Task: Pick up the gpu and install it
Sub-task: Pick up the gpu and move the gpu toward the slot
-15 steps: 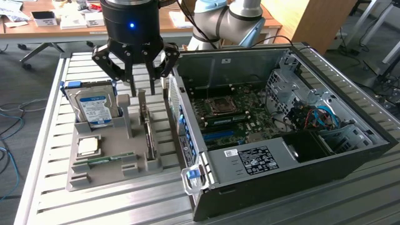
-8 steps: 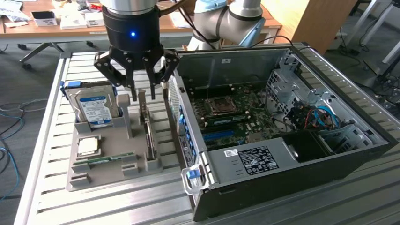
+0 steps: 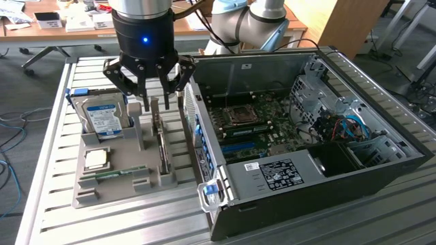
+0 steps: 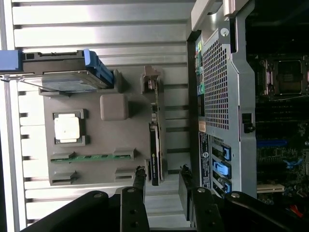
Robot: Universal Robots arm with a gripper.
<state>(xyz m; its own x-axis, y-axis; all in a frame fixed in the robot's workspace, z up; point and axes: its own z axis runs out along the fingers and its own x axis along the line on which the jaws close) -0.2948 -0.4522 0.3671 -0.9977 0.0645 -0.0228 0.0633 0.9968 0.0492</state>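
On the exterior view's left, a silver hard drive with a blue-white label stands in the grey plastic tray on the slatted metal counter. Rightward, the gpu, a thin green circuit card, stands on edge in the tray. The black end effector hovers released above it, jaws astride. Just beside sits the open black computer case. The card is probably light, stiff and fragile: pinch its flat faces near the top edge.

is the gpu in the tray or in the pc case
In the tray: the gpu stands on edge in its slot, outside the case, below the open hand.
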